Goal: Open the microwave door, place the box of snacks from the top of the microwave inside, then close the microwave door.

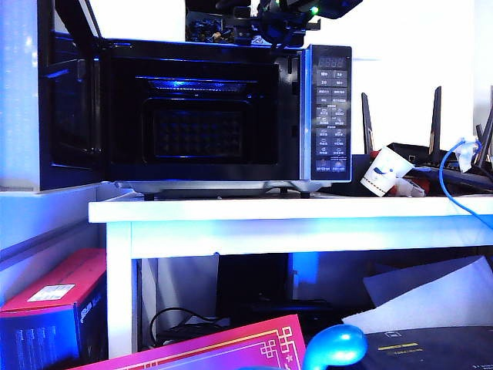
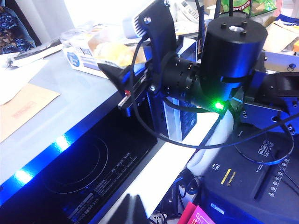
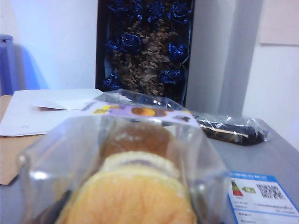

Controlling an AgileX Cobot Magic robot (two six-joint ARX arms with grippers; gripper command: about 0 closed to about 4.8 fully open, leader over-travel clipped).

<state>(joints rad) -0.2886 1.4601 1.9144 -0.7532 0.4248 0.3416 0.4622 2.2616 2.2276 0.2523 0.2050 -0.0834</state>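
The microwave (image 1: 231,116) stands on the white table with the microwave door (image 1: 69,108) swung wide open to the left and the dark cavity showing. On its grey top (image 2: 70,107) lies the box of snacks (image 2: 96,49), a clear container of yellow cakes that fills the right wrist view (image 3: 135,177). My right gripper (image 2: 114,74) reaches across the top, its jaws at the box's near end and one dark finger against its side. My left gripper (image 2: 134,210) hangs off the microwave's edge, fingertips together and holding nothing.
A dark box of blue-wrapped items (image 3: 145,46) stands against the wall behind the snacks. A sealed dark packet (image 3: 231,128), white papers (image 3: 46,109) and a brown envelope (image 2: 23,109) also lie on the top. A paper cup (image 1: 385,169) sits right of the microwave.
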